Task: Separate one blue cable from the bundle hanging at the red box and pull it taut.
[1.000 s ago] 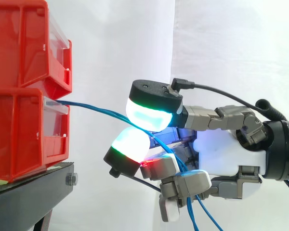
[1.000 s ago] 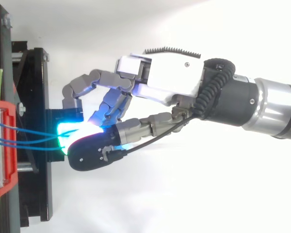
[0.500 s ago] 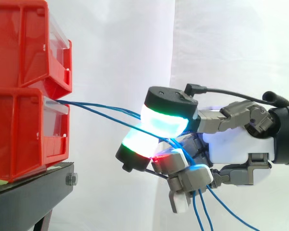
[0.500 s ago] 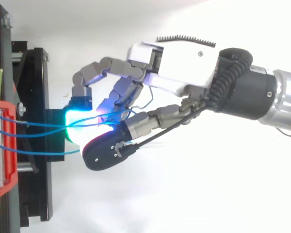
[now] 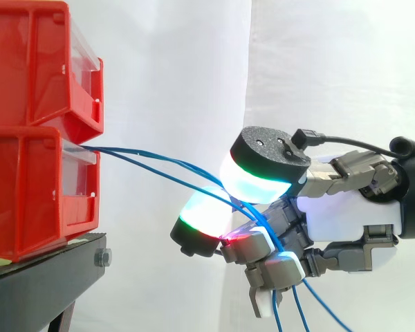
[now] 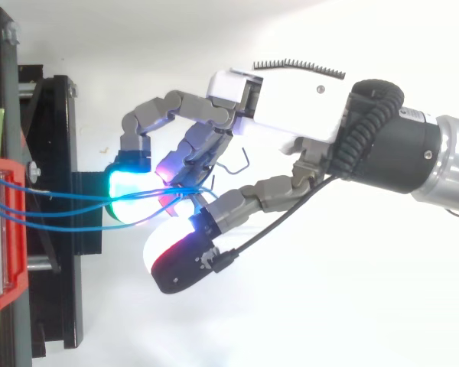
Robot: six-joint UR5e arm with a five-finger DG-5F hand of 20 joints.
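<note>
Three blue cables (image 6: 61,195) leave the front of the lower red bin (image 5: 28,194) at the scene's left, as counted in the top view. In the side view they overlap, and two lines can be traced. They run rightward and slightly downward in shallow curves, not straight, to the hand (image 5: 335,221), which enters from the right with its forearm cut off by the frame edge. The hand's fingers are curled around the cables. In the side view the strands pass beneath the thumb pad (image 5: 263,181) and above a finger pad (image 5: 204,218), then go out of sight behind the lower fingers. Whether the thumb pad presses on them cannot be determined; in the top view it sits apart from the glowing finger pad. Which strand, if any, is held apart from the others is hidden inside the curled fingers. Below the hand the cable tails hang down and are cut off by the bottom edge. An upper red bin (image 5: 34,62) sits on the lower one, and both stand on the black stand (image 5: 41,277).
</note>
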